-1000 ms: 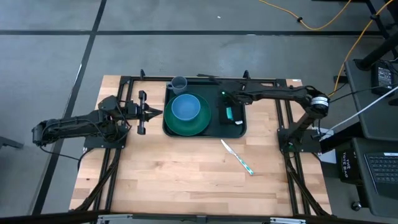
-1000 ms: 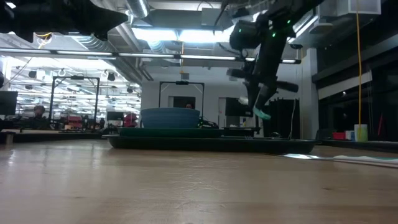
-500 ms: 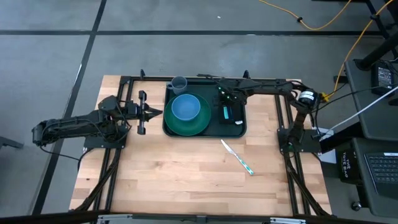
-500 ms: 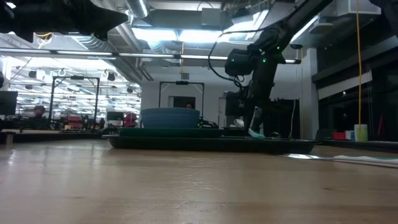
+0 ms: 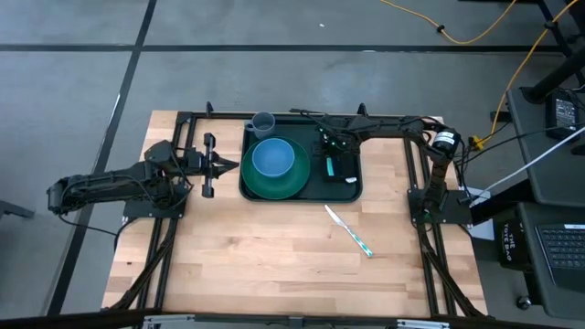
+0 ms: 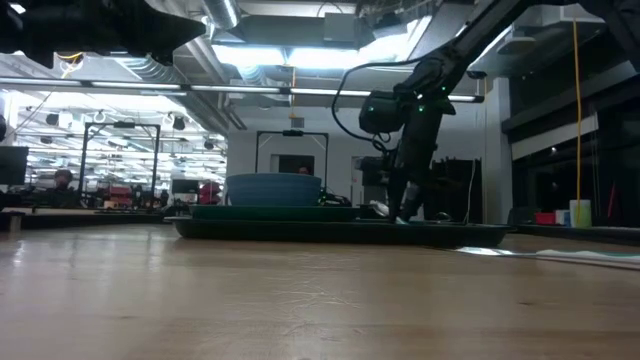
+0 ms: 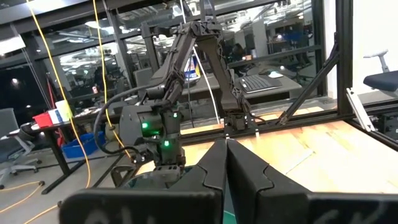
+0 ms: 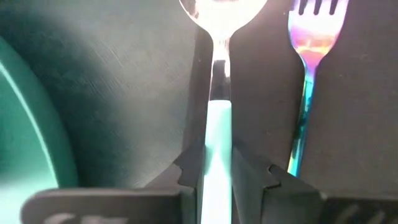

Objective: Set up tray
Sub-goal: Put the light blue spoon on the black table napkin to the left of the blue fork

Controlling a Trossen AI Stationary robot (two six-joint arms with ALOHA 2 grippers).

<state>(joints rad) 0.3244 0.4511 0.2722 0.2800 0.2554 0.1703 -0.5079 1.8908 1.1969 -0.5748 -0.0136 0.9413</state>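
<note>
Right gripper (image 8: 217, 163), clamped on a teal-handled metal spoon (image 8: 219, 93), lowers it beside the fork (image 8: 308, 68) on the dark green rectangular plastic tray (image 5: 352, 190); a teal-handled knife (image 5: 348, 230) waits on the table (image 5: 274, 256), left gripper (image 5: 222, 165) shut, empty.

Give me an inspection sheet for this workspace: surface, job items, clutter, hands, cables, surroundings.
Surface: wooden table, dark frame rails along its edges.
Job's things: tray at the far middle, holding a green plate with a blue bowl on it, a grey cup, and a fork on a black mat.
Clutter: a knife lies on the bare wood, near side of the tray.
Hands: right hand low over the tray, shut on a spoon beside the fork; left hand shut, empty, waiting left of the tray.
Cables: yellow cable on the floor, off the table.
Surroundings: desk with a laptop at right.
</note>
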